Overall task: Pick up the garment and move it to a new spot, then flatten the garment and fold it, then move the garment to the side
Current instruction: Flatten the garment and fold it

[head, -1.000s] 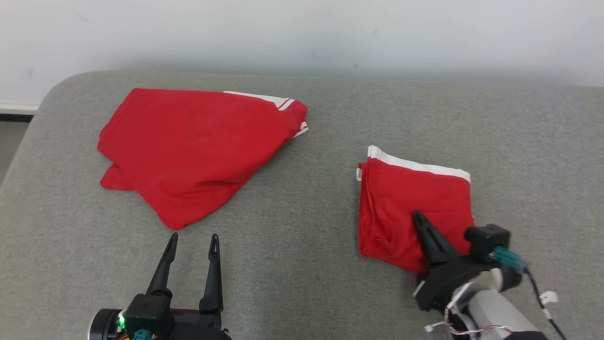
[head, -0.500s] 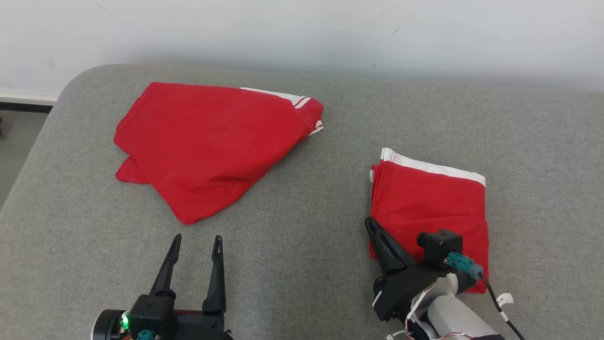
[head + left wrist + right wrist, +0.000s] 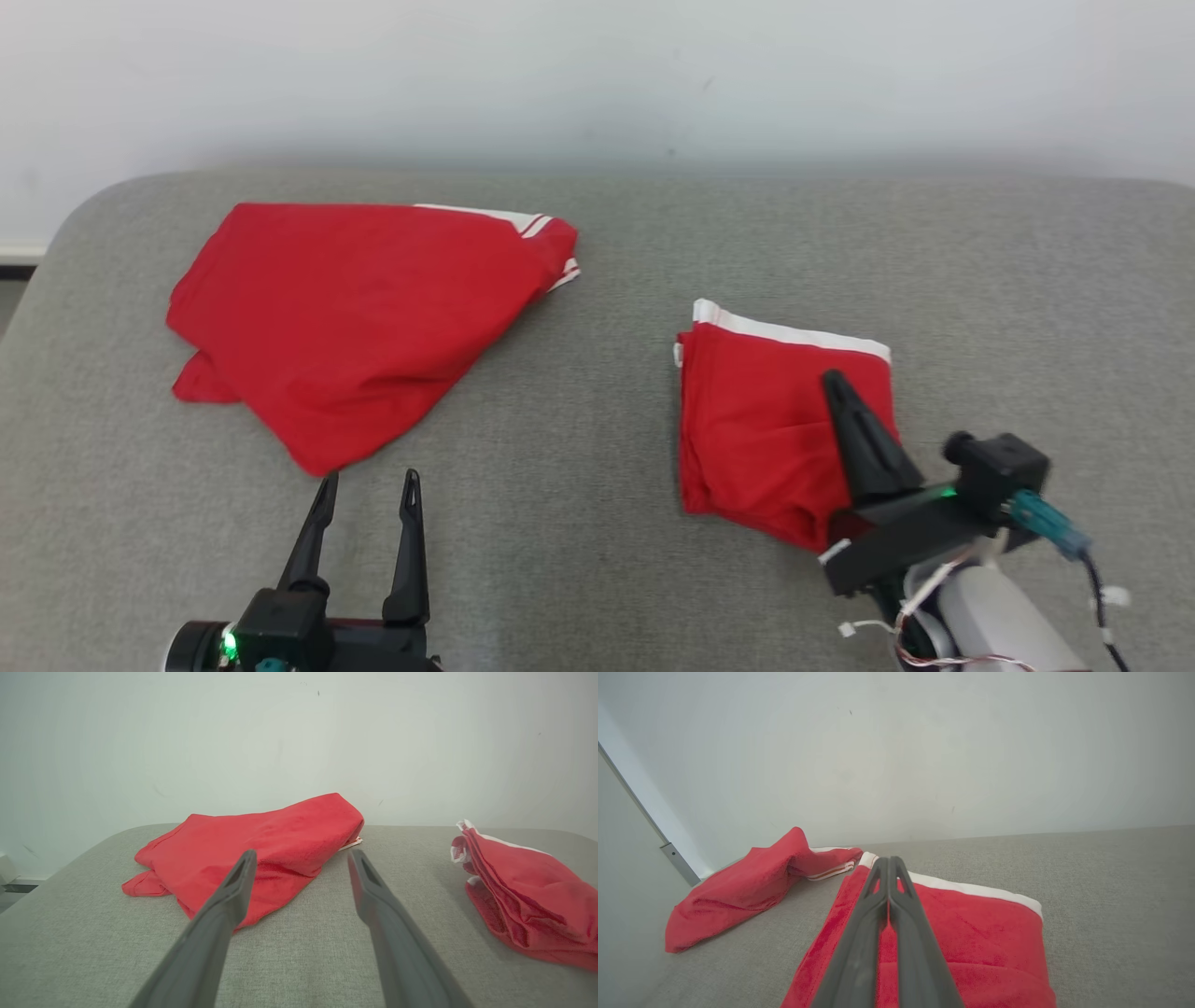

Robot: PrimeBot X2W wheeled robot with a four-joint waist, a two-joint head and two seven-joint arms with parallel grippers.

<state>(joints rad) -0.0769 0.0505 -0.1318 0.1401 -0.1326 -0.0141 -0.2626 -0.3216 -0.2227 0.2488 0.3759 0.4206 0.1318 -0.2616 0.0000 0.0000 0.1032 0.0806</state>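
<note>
In the head view the folded garment (image 3: 756, 429), red with a white band along its far edge, lies on the right half of the grey tabletop (image 3: 597, 392). The right tool (image 3: 834, 383) reaches over it from the near right, its fingers pressed together into one dark wedge that points far and slightly left, the tip short of the white band. No cloth shows between the fingers, so it seems to grip nothing. The left tool (image 3: 371, 481) waits at the near left with its fingers spread wide and empty, just short of the near corner of a loose garment (image 3: 345, 308) lying far left. In the left wrist view that spread pair frames the loose red heap ahead, with the folded piece off to the right, well apart. In the right wrist view the closed fingers run straight up the folded garment's middle, near to far, across its banded edge. Judging from this, the right arm is much the nearer, and a sideways push should go along the band.
</note>
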